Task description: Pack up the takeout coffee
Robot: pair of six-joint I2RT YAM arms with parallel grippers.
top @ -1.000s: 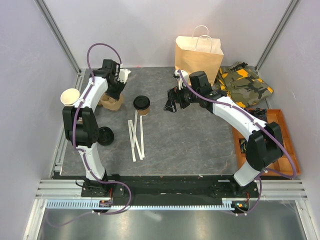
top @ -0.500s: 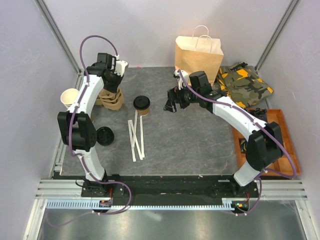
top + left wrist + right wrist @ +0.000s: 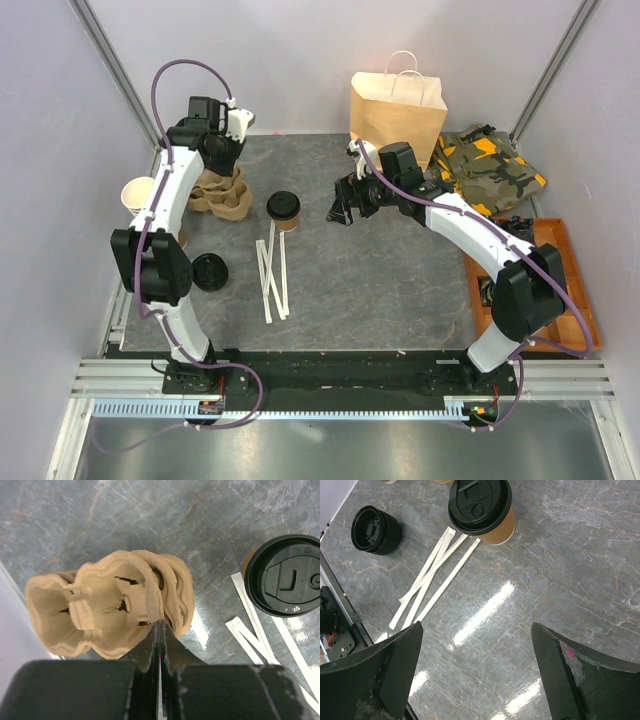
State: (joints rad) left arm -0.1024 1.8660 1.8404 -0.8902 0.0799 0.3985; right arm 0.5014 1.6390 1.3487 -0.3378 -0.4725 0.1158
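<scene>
The takeout coffee [image 3: 283,208], a small brown paper cup with a black lid, stands upright on the grey table, also seen in the left wrist view [image 3: 285,575] and the right wrist view [image 3: 481,507]. My left gripper [image 3: 222,168] is to its left at the far left of the table. It is shut [image 3: 161,622] on the thin edge of a brown moulded pulp cup carrier [image 3: 115,605], which hangs below it [image 3: 222,196]. My right gripper [image 3: 345,205] hovers right of the cup, open and holding nothing [image 3: 476,627].
A brown paper bag [image 3: 397,110] with handles stands at the back. A camouflage cloth [image 3: 490,165] and an orange tray [image 3: 565,285] lie at the right. Wrapped straws [image 3: 272,272], a stack of black lids [image 3: 210,272] and a stack of cups [image 3: 140,195] lie at the left.
My left gripper has moved up, taking the pulp carrier with it. The right arm and the coffee cup have not moved.
</scene>
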